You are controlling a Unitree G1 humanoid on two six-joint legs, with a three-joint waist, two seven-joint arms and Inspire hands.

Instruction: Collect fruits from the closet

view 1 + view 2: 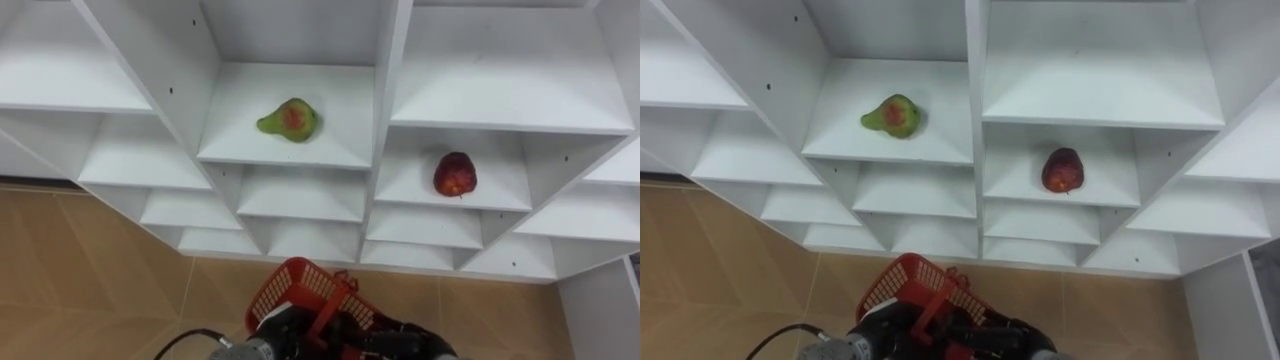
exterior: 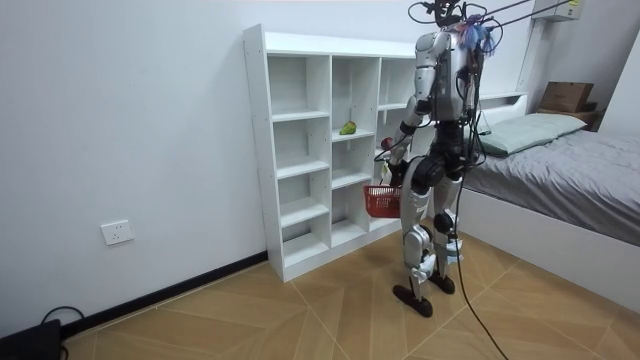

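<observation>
Left hand (image 1: 286,331) grips red basket (image 1: 300,286) at 6 o'clock, held low below closet (image 1: 300,152) for loading; pear (image 1: 290,120) 12 o'clock, apple (image 1: 455,174) 2 o'clock.

On the white shelf (image 1: 300,155), a green pear (image 1: 289,120) lies in the middle column; a red apple (image 1: 455,174) sits one level lower in the right column.

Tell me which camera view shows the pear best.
The left eye view: the pear lies close and unblocked on its white shelf, red patch facing up. The right eye view shows nearly the same. The room view has it as a small green spot in the middle column.
</observation>
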